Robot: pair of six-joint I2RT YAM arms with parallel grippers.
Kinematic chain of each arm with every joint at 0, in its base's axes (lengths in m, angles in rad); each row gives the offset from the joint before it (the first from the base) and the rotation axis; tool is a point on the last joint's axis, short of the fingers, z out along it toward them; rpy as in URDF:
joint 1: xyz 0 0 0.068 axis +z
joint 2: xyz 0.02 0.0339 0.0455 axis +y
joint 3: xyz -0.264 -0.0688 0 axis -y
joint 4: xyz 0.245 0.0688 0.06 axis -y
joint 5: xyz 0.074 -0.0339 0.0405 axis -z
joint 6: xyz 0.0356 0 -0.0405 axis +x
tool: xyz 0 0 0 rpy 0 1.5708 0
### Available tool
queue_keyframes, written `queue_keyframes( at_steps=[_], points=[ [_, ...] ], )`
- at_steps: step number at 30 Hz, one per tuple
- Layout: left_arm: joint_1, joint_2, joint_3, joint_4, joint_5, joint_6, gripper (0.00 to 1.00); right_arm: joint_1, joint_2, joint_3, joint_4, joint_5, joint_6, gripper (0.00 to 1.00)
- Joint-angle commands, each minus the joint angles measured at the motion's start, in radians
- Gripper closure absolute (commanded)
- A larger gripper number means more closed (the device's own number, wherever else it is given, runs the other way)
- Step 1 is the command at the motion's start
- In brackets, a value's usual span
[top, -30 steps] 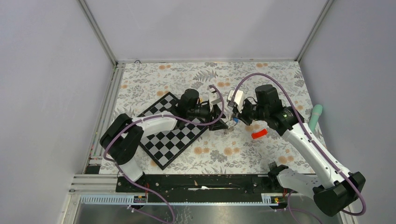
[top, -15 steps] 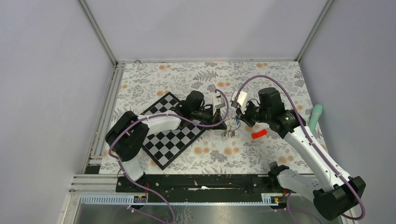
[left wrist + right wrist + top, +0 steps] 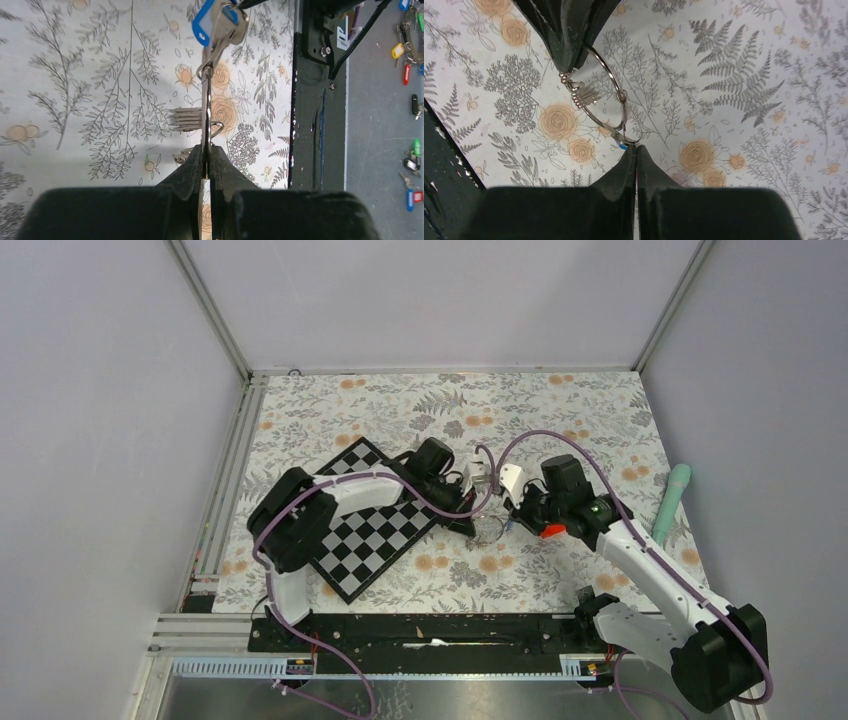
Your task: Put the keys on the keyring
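Two claws on one job, meeting tip to tip just beside the corner of the chessboard (image 3: 370,535). Left claw (image 3: 206,159): pinched fully shut on the keyring (image 3: 205,92), gripping the thin wire at one side and presenting it edge-on to its own camera. Right claw (image 3: 635,152): likewise closed tight, clamped on the blue-capped key (image 3: 210,20) at the opposite side of the ring, with only a sliver of blue peeping past the fingertips in the right wrist view. Ring spanning the gap between the two, over the floral counter (image 3: 749,75); lifted clear or resting on it, hard to tell.

Partly done, by the look of it. Small cluster of silver keys (image 3: 585,95) hanging on the wire close to the left claw, seemingly threaded already. Blue-capped key touching the ring at the side away from the left claw, but impossible to say whether threaded onto the coil, halfway round the split, or merely pressed against it. No yellowish-headed key to be made out on this ring in any view.

Left to do, most likely: working the blue-capped key along the split until free on the ring, then releasing with both claws. Main risks: wire slipping out of the narrow pinch, or key twisting in the grip while pushed round.
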Motion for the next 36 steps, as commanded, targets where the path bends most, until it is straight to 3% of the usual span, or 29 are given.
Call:
queue_keyframes(
  at_steps=[1,12,22,36],
  points=[
    [0.005,0.08,0.077,-0.115,0.005,-0.042,1.0,-0.009,0.012,-0.065,0.025,0.094,-0.066,0.96],
    [0.006,0.265,0.208,-0.178,-0.009,-0.144,1.0,-0.009,0.119,-0.15,0.142,0.201,-0.096,0.88],
    [0.015,0.445,0.441,-0.316,-0.073,-0.144,0.99,-0.011,0.238,-0.119,0.227,0.285,-0.099,0.85],
    [0.044,0.422,0.44,-0.404,-0.161,-0.163,1.0,-0.012,0.213,-0.124,0.23,0.278,-0.097,0.75]
  ],
)
